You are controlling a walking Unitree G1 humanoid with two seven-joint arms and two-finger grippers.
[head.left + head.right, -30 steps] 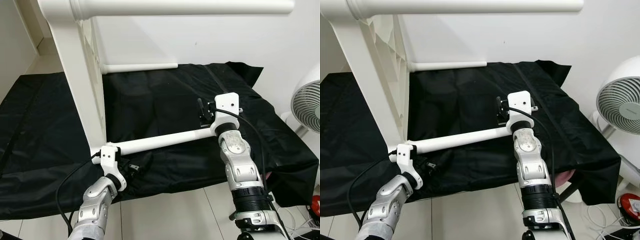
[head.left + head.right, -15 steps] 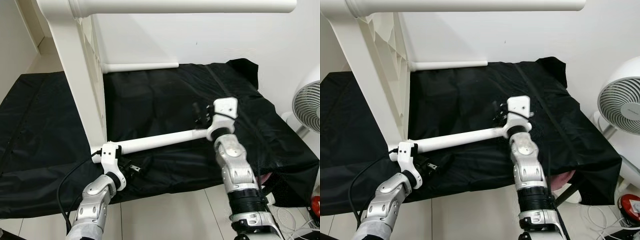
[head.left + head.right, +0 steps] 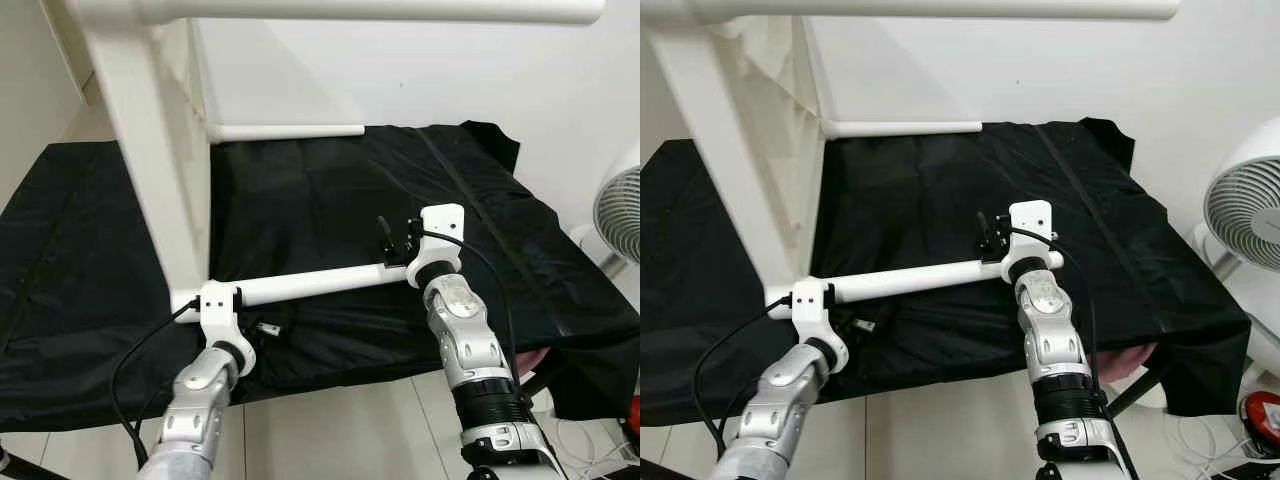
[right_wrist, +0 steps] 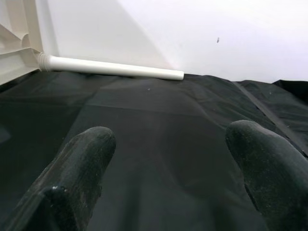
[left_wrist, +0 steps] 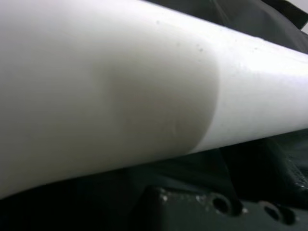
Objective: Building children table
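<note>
Right pincer point(image 4: 168, 168) has drawn nearer, fingers spread over black cloth point(image 4: 159, 125), left pincer's state hidden, table leg point(image 5: 144, 82).

Three white table legs point(image 3: 310, 282) jut from one upended tabletop point(image 3: 150, 150), all above one black sheet point(image 3: 330, 190); one fan point(image 3: 1245, 205) beside it

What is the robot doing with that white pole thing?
It is putting together a white children's table that lies tipped on its side on a black cloth. The left gripper is at the near table leg, close to where the leg meets the tabletop. The right gripper is open by the leg's free end, with nothing between its fingers. Another leg sticks out farther back.
</note>
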